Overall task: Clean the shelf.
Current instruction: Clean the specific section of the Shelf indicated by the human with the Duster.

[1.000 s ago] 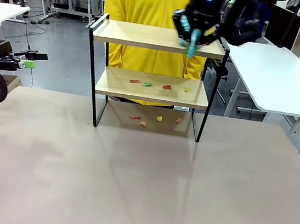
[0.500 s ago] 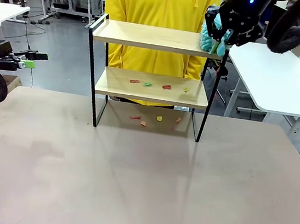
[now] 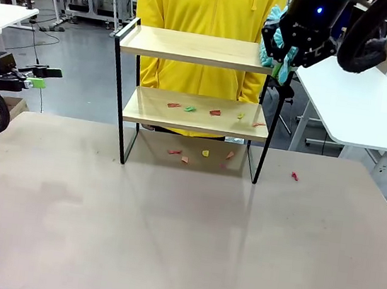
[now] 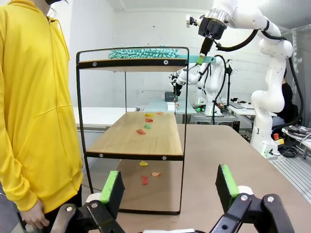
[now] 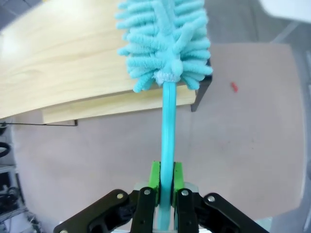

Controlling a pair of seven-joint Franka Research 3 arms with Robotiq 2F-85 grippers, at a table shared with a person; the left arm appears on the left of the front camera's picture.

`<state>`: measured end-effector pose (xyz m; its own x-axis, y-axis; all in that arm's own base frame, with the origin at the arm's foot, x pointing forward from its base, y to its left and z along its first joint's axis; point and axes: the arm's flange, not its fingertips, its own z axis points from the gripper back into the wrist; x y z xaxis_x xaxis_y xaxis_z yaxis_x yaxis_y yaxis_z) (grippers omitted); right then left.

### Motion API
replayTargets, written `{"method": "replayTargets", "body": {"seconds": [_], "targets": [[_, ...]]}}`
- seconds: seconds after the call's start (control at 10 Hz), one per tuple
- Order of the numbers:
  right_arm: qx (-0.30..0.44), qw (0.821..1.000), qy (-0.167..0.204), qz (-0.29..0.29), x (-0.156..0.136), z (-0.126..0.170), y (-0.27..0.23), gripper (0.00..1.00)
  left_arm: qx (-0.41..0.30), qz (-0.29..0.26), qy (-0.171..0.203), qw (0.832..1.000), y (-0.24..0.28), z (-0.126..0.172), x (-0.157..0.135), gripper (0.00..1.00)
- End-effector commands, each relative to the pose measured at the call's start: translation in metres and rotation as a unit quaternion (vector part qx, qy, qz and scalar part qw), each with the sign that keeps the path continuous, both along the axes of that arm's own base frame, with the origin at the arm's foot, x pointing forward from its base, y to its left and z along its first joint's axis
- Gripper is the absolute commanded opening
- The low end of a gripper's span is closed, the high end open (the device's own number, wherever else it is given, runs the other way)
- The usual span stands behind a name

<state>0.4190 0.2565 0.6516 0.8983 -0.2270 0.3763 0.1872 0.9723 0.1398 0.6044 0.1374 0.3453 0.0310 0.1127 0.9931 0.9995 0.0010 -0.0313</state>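
The shelf (image 3: pixel 192 47) stands at the table's far side, its top board bare. Small coloured scraps (image 3: pixel 191 108) lie on its lower board, more scraps (image 3: pixel 202 156) on the table under it, and one red scrap (image 3: pixel 294 175) to its right. My right gripper (image 3: pixel 283 69) hangs at the top board's right end, shut on the handle (image 5: pixel 165 145) of a teal fluffy duster (image 5: pixel 165 39) whose head lies over that end of the board (image 5: pixel 73 63). My left gripper (image 4: pixel 169 187) is open and empty, well off the shelf's (image 4: pixel 131 141) left end; it is also at the front view's left edge (image 3: pixel 38 81).
A person in a yellow hoodie (image 3: pixel 208 4) stands close behind the shelf. A white table (image 3: pixel 356 102) sits to the back right. The beige table (image 3: pixel 167 234) stretches wide in front of the shelf.
The right gripper swept the duster from the right part of the top board to its right end. A red scrap now lies on the table right of the shelf, another at the lower board's right edge.
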Motion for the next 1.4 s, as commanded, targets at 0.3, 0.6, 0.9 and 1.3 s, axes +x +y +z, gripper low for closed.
{"method": "replayTargets", "body": {"seconds": [0.3,0.6,0.9,1.3], "targets": [[0.086,0.961,-0.055,0.257,-0.043,0.041,-0.046,0.13,-0.001,0.001,-0.006,1.000,-0.001,0.003,-0.002,1.00],[0.084,0.879,-0.054,0.467,-0.073,0.042,-0.030,0.13,-0.001,0.001,-0.006,1.000,-0.001,0.003,-0.002,1.00],[-0.020,0.815,-0.021,0.578,-0.104,0.014,-0.013,0.13,-0.001,0.001,-0.006,1.000,-0.001,0.003,-0.002,1.00],[-0.089,0.781,0.089,0.612,-0.101,-0.089,-0.039,0.13,-0.001,0.001,-0.006,1.000,-0.001,0.003,-0.002,1.00]]}}
